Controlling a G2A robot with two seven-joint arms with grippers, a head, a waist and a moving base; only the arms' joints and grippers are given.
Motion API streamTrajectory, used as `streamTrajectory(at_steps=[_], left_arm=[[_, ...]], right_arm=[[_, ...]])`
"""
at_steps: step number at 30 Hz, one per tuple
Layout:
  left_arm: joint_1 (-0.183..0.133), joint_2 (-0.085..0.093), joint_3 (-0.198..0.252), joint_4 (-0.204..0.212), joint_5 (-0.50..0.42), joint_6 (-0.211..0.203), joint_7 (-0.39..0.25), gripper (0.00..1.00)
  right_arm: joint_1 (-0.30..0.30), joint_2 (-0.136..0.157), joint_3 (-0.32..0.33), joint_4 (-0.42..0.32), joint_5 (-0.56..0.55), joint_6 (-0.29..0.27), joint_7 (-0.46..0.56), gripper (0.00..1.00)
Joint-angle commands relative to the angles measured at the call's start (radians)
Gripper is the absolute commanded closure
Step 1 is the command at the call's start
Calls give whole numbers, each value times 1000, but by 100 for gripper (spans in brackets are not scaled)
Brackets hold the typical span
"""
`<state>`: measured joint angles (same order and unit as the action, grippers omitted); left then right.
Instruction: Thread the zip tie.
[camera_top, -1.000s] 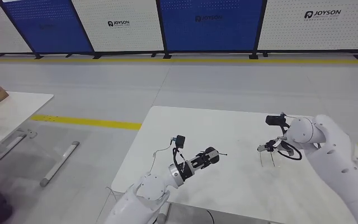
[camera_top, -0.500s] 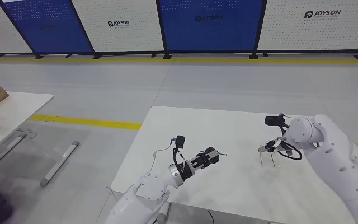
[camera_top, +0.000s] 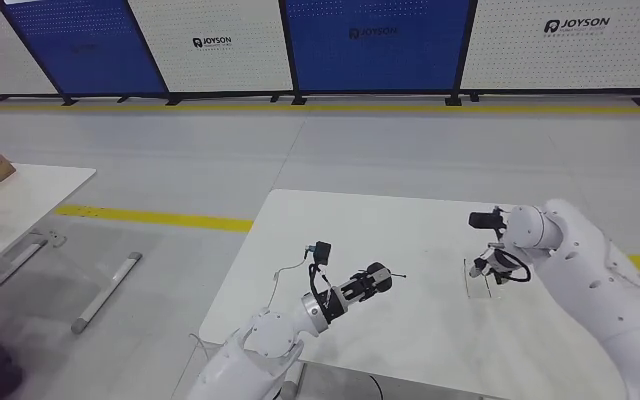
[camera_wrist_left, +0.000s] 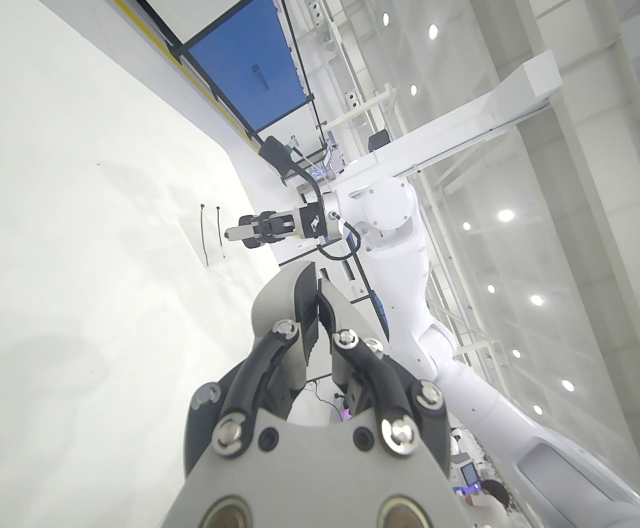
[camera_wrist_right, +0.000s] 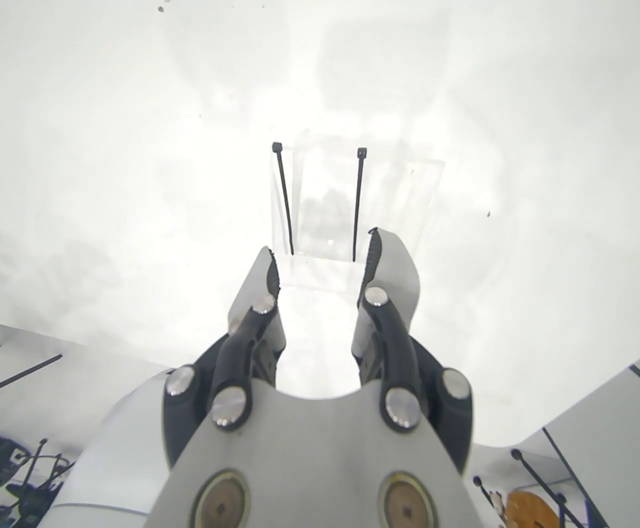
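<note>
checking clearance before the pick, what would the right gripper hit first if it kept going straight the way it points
Probably the clear plate, which lies between the right gripper's open fingers. The tails of the two zip ties lie just inside them. Depth is hard to judge.

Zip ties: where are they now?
Right wrist view: the two zip ties lie side by side, apart, on the table, just ahead of the open right tool.

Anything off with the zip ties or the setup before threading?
Nothing stands out. Two zip ties lie straight, roughly parallel and apart on the clear plate, neither threaded. The right gripper is by their tail ends, fingers open. The left gripper is farther off over the table, fingers shut.
</note>
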<state>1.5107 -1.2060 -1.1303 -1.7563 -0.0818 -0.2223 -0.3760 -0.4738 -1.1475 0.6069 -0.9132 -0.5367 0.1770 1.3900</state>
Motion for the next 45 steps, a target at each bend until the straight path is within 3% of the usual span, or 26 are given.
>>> streamTrajectory(at_steps=[1, 8, 24, 35, 39, 40, 45], left_arm=[[0, 0, 0, 0, 0, 0, 0, 100], [0, 0, 0, 0, 0, 0, 0, 100], [0, 0, 0, 0, 0, 0, 0, 100], [0, 0, 0, 0, 0, 0, 0, 100], [0, 0, 0, 0, 0, 0, 0, 100], [0, 0, 0, 0, 0, 0, 0, 100], [0, 0, 0, 0, 0, 0, 0, 100]], right_arm=[[11, -7, -12, 24, 8, 1, 0, 65], [46, -35, -53, 106, 33, 4, 0, 78], [115, -119, -133, 304, 79, -25, 0, 78], [139, -167, -140, 398, 80, -66, -18, 69], [144, -165, -117, 390, 103, -136, -43, 69], [144, -159, -106, 389, 116, -177, -45, 72], [137, -113, -50, 337, 116, -228, -66, 70]])
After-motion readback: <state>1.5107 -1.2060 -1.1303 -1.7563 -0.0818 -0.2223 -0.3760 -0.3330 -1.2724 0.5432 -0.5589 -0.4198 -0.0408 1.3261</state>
